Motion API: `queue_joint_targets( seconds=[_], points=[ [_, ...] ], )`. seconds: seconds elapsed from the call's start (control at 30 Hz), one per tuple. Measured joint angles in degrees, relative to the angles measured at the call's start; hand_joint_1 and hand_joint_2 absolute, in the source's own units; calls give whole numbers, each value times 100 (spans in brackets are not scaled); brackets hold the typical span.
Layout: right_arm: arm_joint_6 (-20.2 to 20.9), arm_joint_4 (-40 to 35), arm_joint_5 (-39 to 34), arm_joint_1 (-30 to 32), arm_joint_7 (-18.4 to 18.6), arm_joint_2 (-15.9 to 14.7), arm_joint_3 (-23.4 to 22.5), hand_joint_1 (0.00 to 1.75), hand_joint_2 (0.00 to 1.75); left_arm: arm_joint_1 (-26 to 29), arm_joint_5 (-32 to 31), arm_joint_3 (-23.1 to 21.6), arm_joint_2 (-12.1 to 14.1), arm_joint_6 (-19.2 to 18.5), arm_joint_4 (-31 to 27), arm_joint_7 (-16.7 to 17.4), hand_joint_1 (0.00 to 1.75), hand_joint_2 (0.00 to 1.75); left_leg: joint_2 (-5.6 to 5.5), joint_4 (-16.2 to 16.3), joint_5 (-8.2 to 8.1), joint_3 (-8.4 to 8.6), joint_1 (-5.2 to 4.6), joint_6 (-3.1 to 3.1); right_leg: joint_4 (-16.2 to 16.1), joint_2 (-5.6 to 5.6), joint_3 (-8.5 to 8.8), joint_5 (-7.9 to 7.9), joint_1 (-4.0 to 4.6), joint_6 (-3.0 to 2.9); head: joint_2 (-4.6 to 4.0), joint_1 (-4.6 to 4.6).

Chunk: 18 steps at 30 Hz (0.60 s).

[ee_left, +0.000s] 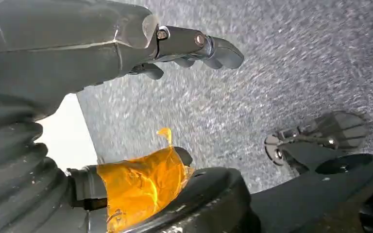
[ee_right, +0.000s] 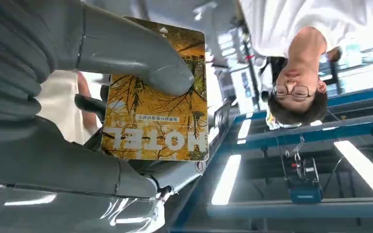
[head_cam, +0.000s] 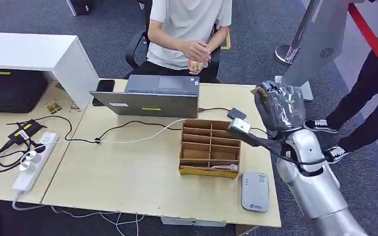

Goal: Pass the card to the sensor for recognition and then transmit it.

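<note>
Right hand, grey and covered in clear plastic film, is hovering raised above the far right corner of the pale wooden table; the head view is giving only its back, so its contents are unreadable there. The right wrist view is showing what that angle hides: the hand is grasping a yellow-and-brown autumn-tree card, thumb pressing across its face, with "HOTEL" printed in pale capitals and a smaller line too fine to read. Left hand is hanging over grey carpet, fingers loosely curled and holding nothing, one part wrapped in orange film. Head view is also listing a grey rounded rectangular sensor pad lying at the table's near right edge, a brown cardboard compartment box just beside it, a grey laptop, and a seated person in a white shirt behind the table.
</note>
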Motion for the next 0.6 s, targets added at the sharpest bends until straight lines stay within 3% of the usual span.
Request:
queue_joint_targets(
  seconds=[0.2, 0.6],
  points=[
    [-85, 1371, 268, -877, 384, 391, 201, 175, 175, -100, -155, -207, -17, -55, 0, 50, 0, 175, -23, 0, 2, -5, 1, -2, 1, -19, -1, -1, 2, 0, 0, 4],
    [-166, 2180, 320, -1265, 500, 651, 277, 175, 175, -120, -214, -279, -17, -96, 0, 107, 0, 175, -24, 0, 1, -10, 0, -2, -5, -19, -2, -1, 1, 2, 0, 2]
  ],
)
